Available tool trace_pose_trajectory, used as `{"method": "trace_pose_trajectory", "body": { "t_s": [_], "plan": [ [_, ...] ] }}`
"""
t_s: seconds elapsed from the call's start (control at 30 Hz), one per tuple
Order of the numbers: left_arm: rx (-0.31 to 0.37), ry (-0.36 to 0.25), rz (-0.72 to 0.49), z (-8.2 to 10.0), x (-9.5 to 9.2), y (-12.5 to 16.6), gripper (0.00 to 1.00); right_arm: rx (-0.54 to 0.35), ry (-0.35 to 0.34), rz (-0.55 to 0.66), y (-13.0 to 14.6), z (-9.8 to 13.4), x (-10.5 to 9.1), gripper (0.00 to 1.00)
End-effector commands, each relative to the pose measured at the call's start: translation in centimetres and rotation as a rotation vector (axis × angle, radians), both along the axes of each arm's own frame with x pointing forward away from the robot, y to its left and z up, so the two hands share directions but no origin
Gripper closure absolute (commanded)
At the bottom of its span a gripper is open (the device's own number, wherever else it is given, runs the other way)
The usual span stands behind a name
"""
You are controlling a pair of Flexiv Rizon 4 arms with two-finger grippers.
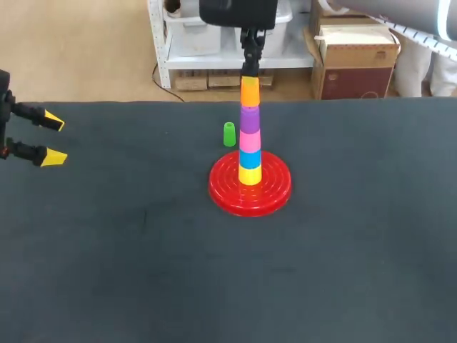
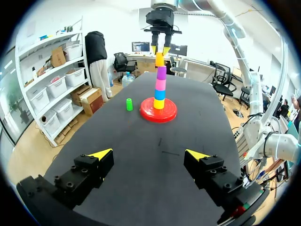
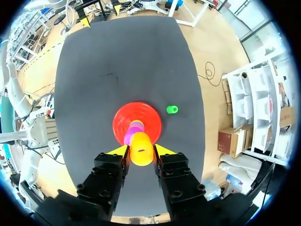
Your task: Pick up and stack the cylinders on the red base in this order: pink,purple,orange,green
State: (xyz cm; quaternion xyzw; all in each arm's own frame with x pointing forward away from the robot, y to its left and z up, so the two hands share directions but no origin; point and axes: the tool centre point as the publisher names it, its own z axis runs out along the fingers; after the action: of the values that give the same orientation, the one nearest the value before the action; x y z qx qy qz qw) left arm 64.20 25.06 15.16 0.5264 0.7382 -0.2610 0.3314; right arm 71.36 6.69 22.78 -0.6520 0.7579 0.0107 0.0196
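The red base (image 1: 275,193) sits mid-table with a stack on its peg: yellow, blue, pink (image 1: 250,141), purple (image 1: 249,118). The orange cylinder (image 1: 249,91) is at the top of the stack, right on the purple one. My right gripper (image 1: 249,74) comes straight down over the stack and is shut on the orange cylinder (image 3: 141,148), one finger on each side. The green cylinder (image 1: 229,133) stands upright on the table just left of the base and behind it. My left gripper (image 1: 51,139) hangs open at the table's left edge, far from the stack (image 2: 160,80), holding nothing.
The dark table (image 1: 143,271) is bare apart from the base and the green cylinder (image 2: 129,104). There is wide free room in front of the base and on both sides of it.
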Motion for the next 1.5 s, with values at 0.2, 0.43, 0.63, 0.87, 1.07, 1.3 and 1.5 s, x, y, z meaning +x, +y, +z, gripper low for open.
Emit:
{"method": "trace_pose_trajectory", "body": {
  "t_s": [0.2,0.43,0.63,0.87,1.07,1.3,1.5],
  "plan": [
    [-0.003,-0.003,-0.002,-0.1,0.0,0.1,0.0,0.006,-0.032,-0.006,-0.6,-0.4,-1.4,1.0],
    [-0.003,-0.003,-0.002,-0.1,0.0,0.1,0.0,0.0,-0.023,-0.001,-0.6,-0.6,-1.7,1.0],
    [-0.003,-0.003,-0.002,-0.1,0.0,0.1,0.0,-0.004,-0.008,-0.002,-0.6,-1.4,-1.6,1.0],
    [-0.003,-0.003,-0.002,-0.1,0.0,0.1,0.0,0.005,0.024,0.006,0.1,-3.0,-1.0,1.0],
    [-0.003,-0.003,-0.002,-0.1,0.0,0.1,0.0,-0.011,0.011,0.025,1.0,-1.7,-1.0,0.0],
    [-0.003,-0.003,-0.002,-0.1,0.0,0.1,0.0,-0.046,-0.022,0.046,3.3,0.6,0.9,0.0],
    [-0.003,-0.003,-0.002,-0.1,0.0,0.1,0.0,-0.02,0.026,0.024,5.1,-1.7,4.0,0.0]
  ]
}}
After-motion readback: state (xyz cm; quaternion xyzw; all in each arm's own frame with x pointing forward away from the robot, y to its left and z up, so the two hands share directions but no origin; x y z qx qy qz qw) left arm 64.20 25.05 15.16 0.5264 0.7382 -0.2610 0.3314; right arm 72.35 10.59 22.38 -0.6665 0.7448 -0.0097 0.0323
